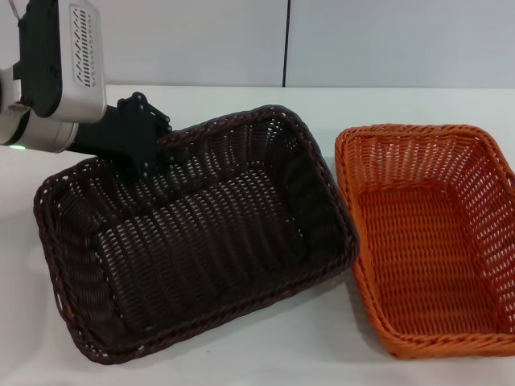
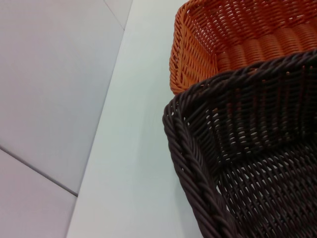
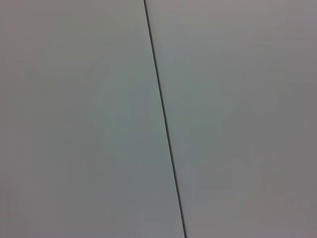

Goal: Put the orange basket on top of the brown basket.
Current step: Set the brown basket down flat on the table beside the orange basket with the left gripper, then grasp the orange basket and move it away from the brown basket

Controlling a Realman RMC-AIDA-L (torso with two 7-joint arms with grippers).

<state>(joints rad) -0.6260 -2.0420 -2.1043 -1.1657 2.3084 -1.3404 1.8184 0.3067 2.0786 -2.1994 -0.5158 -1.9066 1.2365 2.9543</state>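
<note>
left arm: reaching in from upper left | left pincer (image 1: 143, 161): angled downward | fingers: unclear

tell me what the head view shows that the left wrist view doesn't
Only the head view shows the left gripper at the brown basket's far rim, both whole baskets side by side, and the orange basket empty on the table. Only the left wrist view shows a close corner of the brown basket's braided rim and the seam between wall panels. Both show brown and orange baskets next to each other on the white table.

Lab: bare white table (image 1: 241, 354), panelled wall (image 1: 386, 40)
</note>
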